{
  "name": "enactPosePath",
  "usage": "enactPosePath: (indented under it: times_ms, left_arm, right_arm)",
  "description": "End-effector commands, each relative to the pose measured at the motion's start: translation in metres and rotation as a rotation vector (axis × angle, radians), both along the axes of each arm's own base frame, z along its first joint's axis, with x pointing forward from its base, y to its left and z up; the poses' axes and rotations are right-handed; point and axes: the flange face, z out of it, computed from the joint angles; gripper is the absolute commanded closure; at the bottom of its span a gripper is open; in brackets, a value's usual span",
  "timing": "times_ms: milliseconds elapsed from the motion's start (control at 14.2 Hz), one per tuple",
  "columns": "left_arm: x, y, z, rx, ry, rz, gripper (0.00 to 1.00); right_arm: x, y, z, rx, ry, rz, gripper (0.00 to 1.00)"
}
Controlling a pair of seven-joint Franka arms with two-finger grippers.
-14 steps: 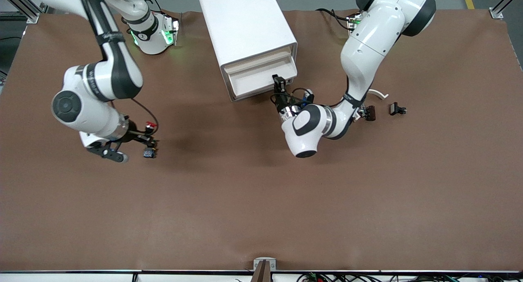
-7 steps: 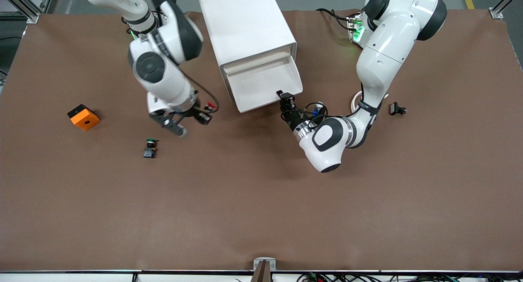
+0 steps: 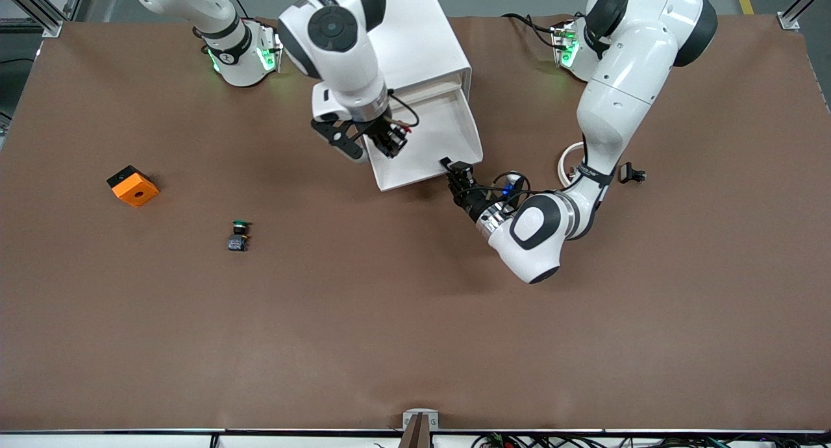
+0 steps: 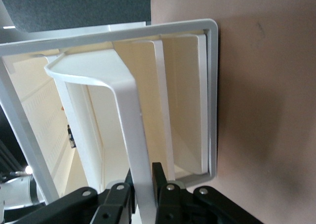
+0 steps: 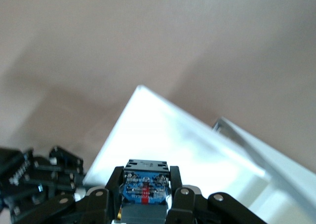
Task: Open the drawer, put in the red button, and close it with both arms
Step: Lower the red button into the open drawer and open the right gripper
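Front view: the right gripper [image 3: 389, 138] hangs over the pulled-out drawer [image 3: 454, 126], fingers clamped on the red button [image 3: 404, 129]. The left gripper [image 3: 456, 173] pinches the drawer's front edge at the corner toward the left arm's end. A green-capped button [image 3: 238, 235] and an orange cube [image 3: 132, 186] sit well apart on the table [image 3: 415, 318].

Left wrist view: fingers [image 4: 159, 184] grip the cream front wall (the cabinet frame surrounds it).

Right wrist view: the button's blue underside [image 5: 144, 187] sits between the fingers, above the white drawer [image 5: 168, 145].
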Motion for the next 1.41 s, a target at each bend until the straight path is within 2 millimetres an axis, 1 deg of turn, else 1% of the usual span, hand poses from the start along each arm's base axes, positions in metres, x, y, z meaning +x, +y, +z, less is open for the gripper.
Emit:
enactPosePath:
  times_ms: [0, 70, 211, 282, 423, 493, 563, 634, 845, 915, 986, 1056, 1127, 1197, 1338]
  left_arm:
    - [0.014, 0.003, -0.009, -0.012, -0.031, 0.044, 0.82]
    - [0.014, 0.004, -0.01, -0.011, -0.03, 0.045, 0.82]
    - [0.014, 0.003, -0.009, -0.012, -0.031, 0.044, 0.81]
    - [0.014, 0.004, -0.01, -0.011, -0.03, 0.045, 0.76]
    - [0.014, 0.003, -0.01, -0.013, -0.03, 0.044, 0.35]
    - [0.013, 0.002, -0.009, -0.016, -0.033, 0.042, 0.18]
    - [0.013, 0.002, -0.01, -0.018, -0.034, 0.041, 0.0]
    - [0.013, 0.002, -0.009, -0.018, -0.037, 0.039, 0.0]
    - [0.014, 0.001, -0.003, -0.024, -0.044, 0.039, 0.0]
    - [0.014, -0.001, -0.001, -0.029, -0.047, 0.037, 0.0]
    - [0.013, -0.002, 0.0, -0.033, -0.048, 0.035, 0.0]
    - [0.013, -0.003, 0.001, -0.037, -0.05, 0.032, 0.0]
    - [0.014, -0.004, 0.005, -0.042, -0.059, 0.03, 0.0]
    - [0.014, -0.005, 0.008, -0.058, -0.072, 0.024, 0.0]
    - [0.018, -0.007, 0.021, -0.096, -0.118, 0.01, 0.0]
  right_arm:
    - [-0.015, 0.026, -0.019, -0.02, -0.011, -0.025, 1.0]
    - [-0.021, 0.036, -0.027, -0.038, -0.03, -0.03, 1.0]
    - [-0.028, 0.045, -0.044, -0.091, -0.065, -0.037, 1.0]
    - [-0.027, 0.048, -0.048, -0.094, -0.07, -0.036, 1.0]
    - [-0.028, 0.051, -0.047, -0.093, -0.068, -0.035, 1.0]
    - [-0.024, 0.05, -0.042, -0.086, -0.066, -0.041, 0.36]
    - [-0.026, 0.053, -0.04, -0.082, -0.066, -0.039, 0.0]
    - [-0.025, 0.053, -0.039, -0.082, -0.068, -0.037, 0.0]
    - [-0.018, 0.054, -0.024, -0.072, -0.076, -0.028, 0.0]
    - [-0.012, 0.052, -0.017, -0.077, -0.073, -0.022, 0.0]
    - [-0.001, 0.044, -0.006, -0.087, -0.068, 0.005, 0.0]
    - [0.013, 0.033, 0.004, -0.102, -0.058, 0.039, 0.0]
    - [0.026, 0.02, 0.01, -0.114, -0.048, 0.066, 0.0]
    - [0.041, 0.003, 0.017, -0.12, -0.043, 0.097, 0.0]
    - [0.07, -0.041, 0.033, -0.136, -0.023, 0.187, 0.0]
